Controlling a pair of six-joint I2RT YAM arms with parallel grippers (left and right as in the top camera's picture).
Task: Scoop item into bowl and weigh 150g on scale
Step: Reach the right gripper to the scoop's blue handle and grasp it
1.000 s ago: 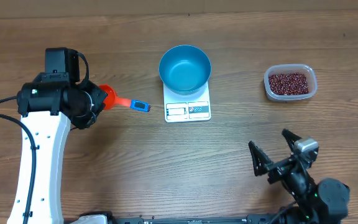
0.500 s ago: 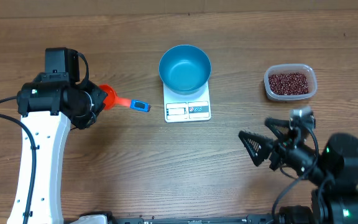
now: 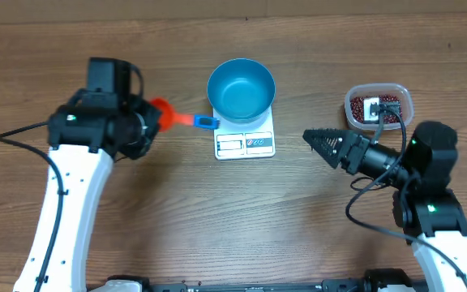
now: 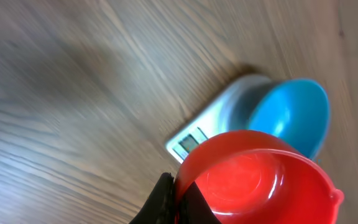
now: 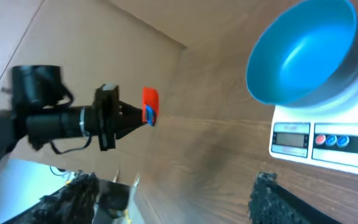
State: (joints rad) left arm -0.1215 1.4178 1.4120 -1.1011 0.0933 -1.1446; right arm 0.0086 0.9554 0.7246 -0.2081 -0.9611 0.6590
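The left pincer (image 3: 154, 115) is clamped on the red scoop (image 3: 164, 110), whose blue-tipped handle points toward the blue bowl (image 3: 242, 88) sitting on the white scale (image 3: 246, 143). The right pincer (image 3: 313, 139) hovers just right of the scale, spread wide. The beans (image 3: 357, 109) lie in a clear tub (image 3: 409, 104) at the right of the desk (image 3: 177, 211).

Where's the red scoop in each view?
Overhead: scoop left of centre, just left of the bowl.
Left wrist: bottom right, filling the foreground.
Right wrist: small, left of centre, mid-height.
Shared landmark: blue bowl on the white scale.
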